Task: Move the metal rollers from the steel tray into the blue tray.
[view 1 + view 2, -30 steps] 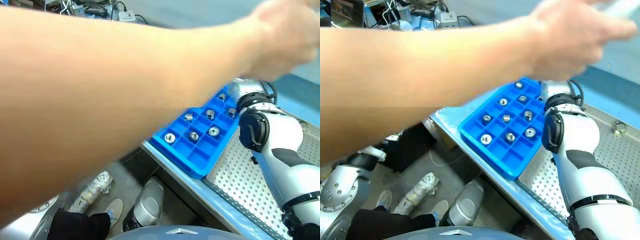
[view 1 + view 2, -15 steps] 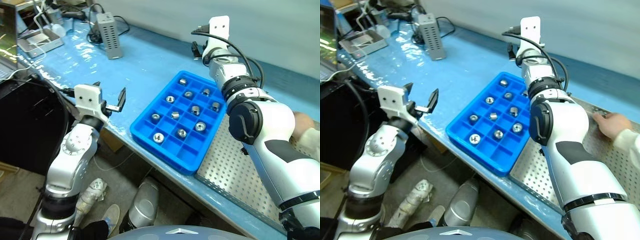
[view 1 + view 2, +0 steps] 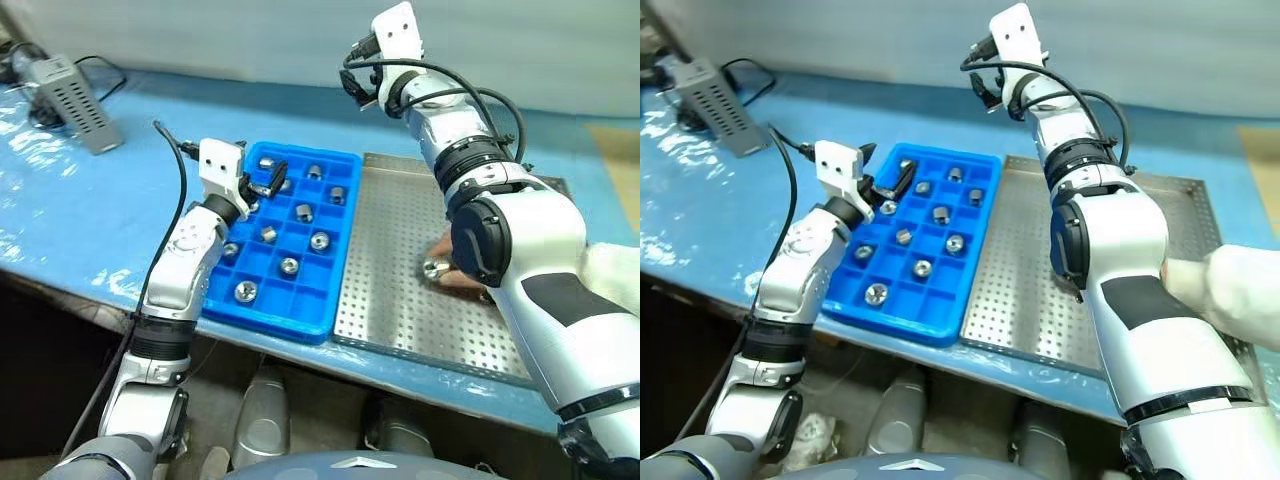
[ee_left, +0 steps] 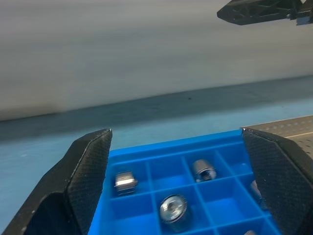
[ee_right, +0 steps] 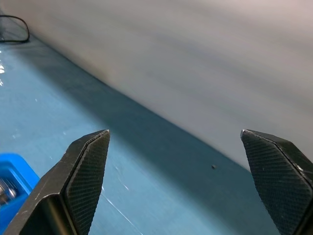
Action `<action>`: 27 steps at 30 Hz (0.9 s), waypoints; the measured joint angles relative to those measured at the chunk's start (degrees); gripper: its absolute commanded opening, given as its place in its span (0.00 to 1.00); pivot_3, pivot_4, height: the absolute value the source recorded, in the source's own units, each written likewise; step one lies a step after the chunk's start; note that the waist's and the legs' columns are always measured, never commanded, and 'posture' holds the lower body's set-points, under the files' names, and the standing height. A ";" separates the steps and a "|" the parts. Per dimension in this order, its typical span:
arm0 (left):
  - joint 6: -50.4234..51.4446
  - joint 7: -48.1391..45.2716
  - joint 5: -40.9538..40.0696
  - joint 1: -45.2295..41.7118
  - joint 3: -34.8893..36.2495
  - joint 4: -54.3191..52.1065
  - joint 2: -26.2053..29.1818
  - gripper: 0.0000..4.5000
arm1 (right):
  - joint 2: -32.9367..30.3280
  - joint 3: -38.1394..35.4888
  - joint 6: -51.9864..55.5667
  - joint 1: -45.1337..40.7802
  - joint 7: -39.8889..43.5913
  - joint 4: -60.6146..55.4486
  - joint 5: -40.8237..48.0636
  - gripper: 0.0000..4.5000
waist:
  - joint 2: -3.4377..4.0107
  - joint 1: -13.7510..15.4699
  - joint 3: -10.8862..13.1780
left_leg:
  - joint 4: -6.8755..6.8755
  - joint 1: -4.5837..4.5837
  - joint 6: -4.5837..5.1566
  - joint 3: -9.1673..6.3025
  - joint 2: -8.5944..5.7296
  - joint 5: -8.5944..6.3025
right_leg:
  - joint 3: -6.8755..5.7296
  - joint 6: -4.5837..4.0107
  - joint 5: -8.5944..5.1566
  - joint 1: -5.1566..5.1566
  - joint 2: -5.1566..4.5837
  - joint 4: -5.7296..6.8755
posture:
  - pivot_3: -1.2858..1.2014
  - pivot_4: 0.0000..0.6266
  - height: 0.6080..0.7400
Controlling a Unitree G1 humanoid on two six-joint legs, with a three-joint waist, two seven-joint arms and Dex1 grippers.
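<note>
The blue tray [image 3: 300, 300] lies on the blue table with several metal rollers [image 3: 320, 240] in its compartments. Right of it, touching, is the steel tray [image 3: 390, 290]. One roller [image 3: 433, 268] lies on its perforated floor, right at a person's hand [image 3: 465, 277]. My left gripper [image 3: 262, 182] hangs open over the blue tray's far left corner, nothing between its fingers [image 4: 83, 171]. Beyond the far edge of both trays, my right gripper [image 3: 353, 75] is raised high above the table, open and empty, with its fingers [image 5: 83, 171] facing the wall.
A grey ribbed box [image 3: 72, 95] with a cable sits at the table's far left. The person's white sleeve [image 3: 1235, 300] reaches in from the right over the steel tray. A pale wall runs behind the table.
The view has swung right. A person's arm that blocked it has withdrawn, and the hand now rests on the steel tray. My left gripper came over the blue tray; my right gripper rose.
</note>
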 measured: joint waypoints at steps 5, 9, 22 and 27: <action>-2.58 -0.67 1.32 -2.08 0.40 4.35 -1.03 1.00 | -0.11 2.63 -6.88 5.86 9.19 -3.84 1.06 0.99 | -0.07 -4.54 -0.03 | 0.20 -0.13 0.06 0.01 0.00 -0.01 | -0.15 -0.21 -0.06 0.01 -0.04 0.00 | 0.61 0.24 1.00; -4.42 -0.97 2.20 -3.41 0.40 7.73 -2.18 1.00 | 0.05 2.55 -9.76 10.88 16.10 -8.86 4.69 0.99 | -0.13 -6.54 -0.04 | 0.24 -0.07 0.22 0.02 0.03 0.08 | -0.22 -0.40 0.04 0.04 -0.04 0.01 | 0.59 0.24 1.00; -8.88 -3.66 2.65 -5.79 0.95 14.24 -4.63 1.00 | -1.74 4.15 -0.38 29.94 17.12 -30.87 9.58 0.99 | -0.26 -8.13 -0.08 | 0.25 0.65 0.52 0.21 0.04 0.26 | -0.20 -0.64 0.19 0.81 -0.10 -0.08 | 0.51 0.24 1.00; -8.87 -8.72 1.36 -5.60 0.44 14.92 -5.38 1.00 | -7.76 6.13 12.69 47.90 21.07 -52.55 11.19 0.99 | -0.33 -8.34 -0.11 | 0.19 0.77 0.56 0.24 0.03 0.25 | -0.18 -0.63 0.20 0.99 -0.08 -0.26 | 0.48 0.24 1.00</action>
